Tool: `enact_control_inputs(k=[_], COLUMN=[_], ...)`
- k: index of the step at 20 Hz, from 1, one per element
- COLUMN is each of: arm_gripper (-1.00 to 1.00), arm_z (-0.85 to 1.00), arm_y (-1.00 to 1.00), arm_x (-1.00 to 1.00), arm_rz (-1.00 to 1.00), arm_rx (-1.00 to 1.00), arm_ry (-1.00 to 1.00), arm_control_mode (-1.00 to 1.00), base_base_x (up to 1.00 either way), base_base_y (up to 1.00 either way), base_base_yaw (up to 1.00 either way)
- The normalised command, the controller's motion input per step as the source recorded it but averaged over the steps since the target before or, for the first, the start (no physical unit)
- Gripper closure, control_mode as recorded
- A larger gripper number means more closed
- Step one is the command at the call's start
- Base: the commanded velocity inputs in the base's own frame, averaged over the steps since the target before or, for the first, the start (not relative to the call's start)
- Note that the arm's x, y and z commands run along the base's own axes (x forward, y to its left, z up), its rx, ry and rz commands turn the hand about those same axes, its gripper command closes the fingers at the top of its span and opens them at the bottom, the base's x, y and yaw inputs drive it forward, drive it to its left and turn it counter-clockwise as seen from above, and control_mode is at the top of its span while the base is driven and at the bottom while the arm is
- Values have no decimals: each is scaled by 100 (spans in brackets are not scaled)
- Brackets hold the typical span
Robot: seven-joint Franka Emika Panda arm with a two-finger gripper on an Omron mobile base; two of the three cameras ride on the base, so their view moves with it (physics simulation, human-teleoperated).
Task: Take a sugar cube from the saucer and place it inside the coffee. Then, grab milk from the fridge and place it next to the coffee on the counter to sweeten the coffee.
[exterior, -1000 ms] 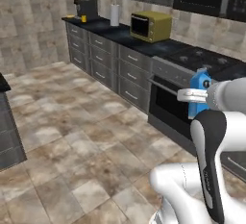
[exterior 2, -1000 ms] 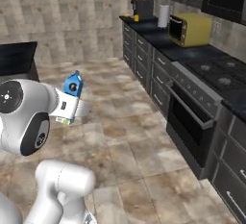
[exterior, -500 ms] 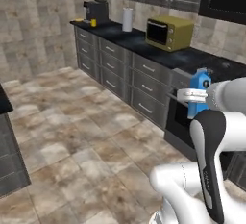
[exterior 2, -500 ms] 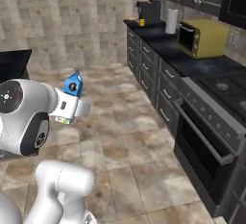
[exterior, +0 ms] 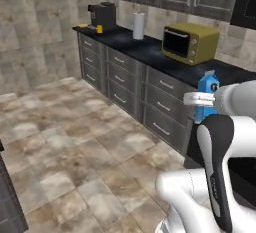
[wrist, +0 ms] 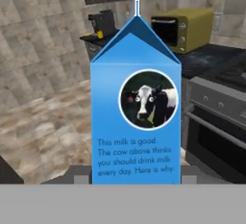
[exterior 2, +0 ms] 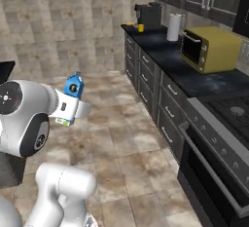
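Above tiled floor, beside counter point(exterior: 150, 52): gripper point(exterior: 199, 98) clamped on milk point(exterior: 207, 95), carton upright, cow label facing hand camera; coffee point(exterior: 99, 28) at counter's far end beside coffee machine point(exterior: 103, 14)

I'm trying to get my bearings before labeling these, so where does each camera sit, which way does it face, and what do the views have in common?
Left base view: behind the arm on its left, looking forward along the counter; the white arm rises at lower right, carrying the milk.
Right base view: behind the arm on its right, facing the same counter; the arm rises at lower left, with the milk.
Hand view: on the hand, looking along it past the milk it grips.
Shared: all three show the milk, the yellow microwave and the coffee machine.
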Motion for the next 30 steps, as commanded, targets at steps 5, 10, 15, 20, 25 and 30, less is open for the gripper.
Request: enact_control_inputs(k=[5, 10, 15, 20, 25, 30], arm_gripper=[100, 100, 100, 100, 100, 100], arm_z=[0, 0, 0, 0, 0, 0], arm_y=[0, 0, 0, 0, 0, 0], arm_x=[0, 0, 0, 0, 0, 0], arm_rz=[0, 0, 0, 0, 0, 0], arm_rx=[0, 0, 0, 0, 0, 0], arm_ry=[0, 0, 0, 0, 0, 0], arm_control_mode=[100, 100, 100, 100, 100, 100], base_base_x=[100, 100, 100, 100, 100, 100], base_base_y=[-14, -4, 9, 20, 22, 38], base_base_yaw=[-7, 0, 0, 0, -13, -28])
